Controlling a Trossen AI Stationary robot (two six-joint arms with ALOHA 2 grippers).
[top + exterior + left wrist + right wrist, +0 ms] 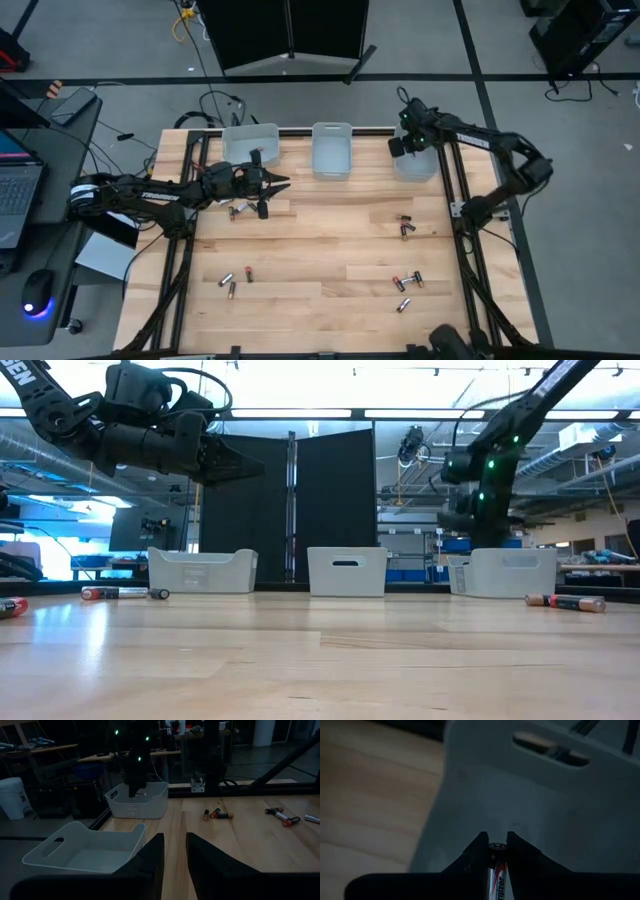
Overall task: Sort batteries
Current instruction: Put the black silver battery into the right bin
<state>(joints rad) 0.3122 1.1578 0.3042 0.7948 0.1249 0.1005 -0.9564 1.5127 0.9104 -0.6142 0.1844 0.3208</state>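
Note:
My right gripper (405, 143) hangs over the right bin (416, 162) at the table's far edge, pointing steeply down, shut on a silver battery (496, 870). My left gripper (280, 184) is raised above the table near the left bin (250, 143). It points level toward the table's right side, open with a narrow gap (175, 851) and nothing in it. Loose batteries lie flat on the wood: one group (238, 210) below the left gripper, three at right, others (230, 280) (408, 281) nearer the front. My right gripper pinches the silver battery between its two fingers. The battery lies along the fingers, and its capped end (496, 846) shows right at the fingertips. The fingers come from above, slanting down, and the battery is clear of the bin's floor (530, 805).
A middle bin (332, 150) stands between the other two along the far edge. Black frame rails run down both table sides (180, 250) (465, 260). Bare wood spreads across the table's middle (320, 240). A desk with a laptop stands left of the table.

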